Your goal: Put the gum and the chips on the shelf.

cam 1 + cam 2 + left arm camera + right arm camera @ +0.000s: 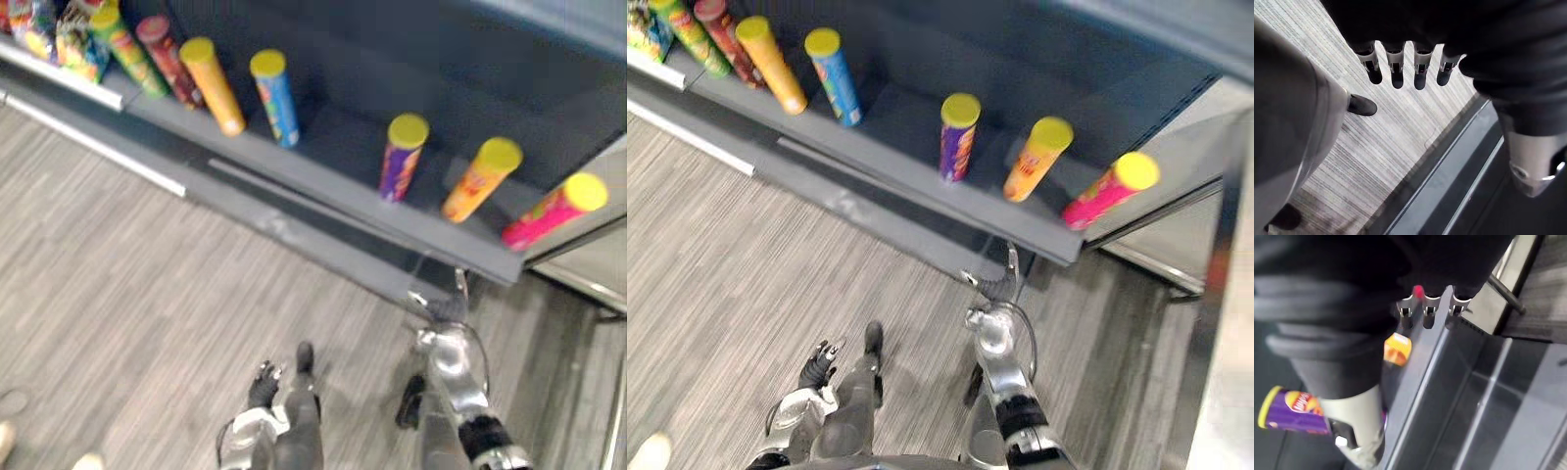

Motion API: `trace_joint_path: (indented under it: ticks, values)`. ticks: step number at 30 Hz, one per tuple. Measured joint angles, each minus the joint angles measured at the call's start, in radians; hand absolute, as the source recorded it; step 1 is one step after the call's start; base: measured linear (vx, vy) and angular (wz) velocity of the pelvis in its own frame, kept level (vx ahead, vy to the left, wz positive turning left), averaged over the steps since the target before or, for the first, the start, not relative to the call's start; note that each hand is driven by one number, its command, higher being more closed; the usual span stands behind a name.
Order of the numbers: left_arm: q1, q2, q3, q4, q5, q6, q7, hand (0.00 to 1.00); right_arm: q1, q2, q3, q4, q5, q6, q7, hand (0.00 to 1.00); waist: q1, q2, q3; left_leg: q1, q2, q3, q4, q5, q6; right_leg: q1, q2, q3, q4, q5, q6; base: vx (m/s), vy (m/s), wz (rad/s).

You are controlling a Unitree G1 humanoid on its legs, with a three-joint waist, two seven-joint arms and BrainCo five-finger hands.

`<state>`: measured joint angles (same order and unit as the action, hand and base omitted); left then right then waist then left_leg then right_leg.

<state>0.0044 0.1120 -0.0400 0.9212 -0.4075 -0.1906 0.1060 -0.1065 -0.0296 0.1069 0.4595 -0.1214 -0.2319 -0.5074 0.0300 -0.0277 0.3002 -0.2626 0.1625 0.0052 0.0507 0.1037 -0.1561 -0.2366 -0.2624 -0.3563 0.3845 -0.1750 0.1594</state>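
Several tall chip cans with yellow lids stand on the dark grey shelf [323, 181]. The nearest are a purple can [402, 157], an orange can [480, 181] and a pink can [554, 211]. My right hand [438, 315] is raised just below the shelf's front edge, under the purple can. It is open and holds nothing. In the right wrist view its straight fingers [1429, 313] point at the shelf edge, past the purple can [1293, 410] and the orange can [1397, 348]. My left hand [263, 384] hangs low over the floor, open and empty, fingers [1397, 73] straight.
Further left on the shelf stand a blue can [274, 98], another orange can [214, 86], a red can [168, 61] and a green can [127, 51], beside colourful bags [59, 34]. A lower ledge [294, 230] juts out under the shelf. A person's shoe [88, 460] shows at the lower left.
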Motion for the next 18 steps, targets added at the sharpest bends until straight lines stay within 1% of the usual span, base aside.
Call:
trace_joint_path:
  ticks: [1,2,3,5,8,9,10,11,12,13,14,15,16,18]
  values:
    - [0.001,0.001,0.0,0.007,0.003,0.003,0.001,0.0,0.02,-0.004,0.0,-0.008,-0.002,0.0,0.014,0.0,-0.001,-0.006,-0.012,0.011,0.002,0.006,-0.002,-0.005,-0.001,0.009,0.005,0.004,-0.01,0.005,0.004,0.17,-0.037,-0.22]
    - [0.004,0.001,0.004,0.033,0.025,0.007,0.002,0.0,0.059,-0.013,0.002,-0.023,-0.019,-0.003,0.036,0.0,-0.002,-0.009,-0.034,0.034,0.007,0.014,-0.01,-0.006,0.003,0.034,0.015,0.01,-0.038,0.016,-0.001,0.18,-0.036,-0.28]
    - [0.017,0.001,0.01,0.044,0.036,0.012,0.003,0.0,0.089,-0.024,0.006,-0.023,-0.036,-0.011,0.06,0.0,-0.006,-0.008,-0.055,0.062,0.009,0.026,-0.022,-0.007,0.003,0.057,0.022,0.017,-0.064,0.025,-0.001,0.24,-0.031,-0.34]
    - [0.043,0.0,0.014,0.062,0.039,0.02,0.006,0.0,0.141,-0.032,0.02,-0.018,-0.043,-0.021,0.095,0.0,-0.017,-0.001,-0.095,0.116,0.011,0.053,-0.055,-0.01,0.003,0.098,0.032,0.033,-0.106,0.04,0.002,0.23,-0.013,-0.29]
    - [0.075,-0.006,0.033,0.077,0.04,0.028,0.005,0.0,0.193,-0.027,0.012,0.025,-0.054,-0.023,0.142,0.0,-0.032,0.005,-0.136,0.176,0.012,0.079,-0.09,-0.012,0.001,0.144,0.041,0.043,-0.153,0.052,0.009,0.14,0.005,-0.23]
    - [0.084,-0.01,0.043,0.083,0.04,0.029,0.005,0.0,0.22,-0.024,-0.01,0.07,-0.028,-0.022,0.185,0.0,-0.035,0.004,-0.149,0.204,0.013,0.096,-0.103,-0.014,0.0,0.167,0.045,0.049,-0.169,0.054,0.011,0.1,0.008,-0.18]
    - [0.085,-0.011,0.052,0.095,0.047,0.031,0.003,0.0,0.242,-0.02,-0.035,0.115,0.026,-0.017,0.229,0.0,-0.033,0.004,-0.158,0.221,0.015,0.099,-0.104,-0.024,0.0,0.186,0.048,0.052,-0.18,0.055,0.012,0.1,0.01,-0.19]
    - [0.092,-0.011,0.069,0.108,0.073,0.043,-0.003,0.0,0.269,-0.019,-0.068,0.183,0.125,0.006,0.299,0.0,-0.034,0.001,-0.172,0.24,0.015,0.103,-0.107,-0.029,-0.002,0.206,0.051,0.056,-0.193,0.056,0.014,0.11,0.011,-0.17]
    - [0.106,-0.011,0.084,0.111,0.078,0.05,-0.009,0.0,0.285,-0.022,-0.099,0.26,0.2,0.023,0.357,0.0,-0.037,0.0,-0.178,0.262,0.015,0.113,-0.116,-0.032,-0.002,0.223,0.053,0.061,-0.202,0.057,0.015,0.09,0.01,-0.16]
    - [0.114,-0.014,0.096,0.113,0.078,0.051,-0.018,0.0,0.291,-0.028,-0.12,0.317,0.244,0.039,0.397,0.0,-0.039,0.0,-0.182,0.277,0.015,0.12,-0.121,-0.033,-0.002,0.235,0.054,0.063,-0.209,0.058,0.016,0.09,0.016,-0.14]
    - [0.119,-0.021,0.121,0.114,0.078,0.059,-0.033,0.0,0.302,-0.033,-0.161,0.413,0.304,0.065,0.454,0.0,-0.042,0.0,-0.183,0.295,0.015,0.122,-0.122,-0.037,-0.004,0.249,0.054,0.068,-0.212,0.058,0.017,0.04,0.015,-0.16]
    - [0.121,-0.022,0.135,0.114,0.078,0.062,-0.039,0.0,0.295,-0.033,-0.202,0.435,0.33,0.072,0.476,0.0,-0.042,0.001,-0.183,0.304,0.015,0.126,-0.122,-0.038,-0.005,0.254,0.055,0.074,-0.212,0.06,0.016,0.05,0.022,-0.14]
    - [0.127,-0.028,0.159,0.119,0.086,0.069,-0.058,0.0,0.277,-0.056,-0.276,0.547,0.352,0.1,0.536,0.0,-0.056,0.002,-0.184,0.331,0.014,0.127,-0.122,-0.042,-0.005,0.284,0.055,0.075,-0.224,0.064,0.017,0.01,0.017,-0.09]
    - [0.128,-0.03,0.168,0.122,0.107,0.069,-0.074,0.0,0.277,-0.062,-0.346,0.63,0.366,0.122,0.565,0.0,-0.054,0.005,-0.185,0.351,0.015,0.127,-0.122,-0.046,-0.005,0.307,0.056,0.073,-0.229,0.065,0.018,0.0,0.0,0.0]
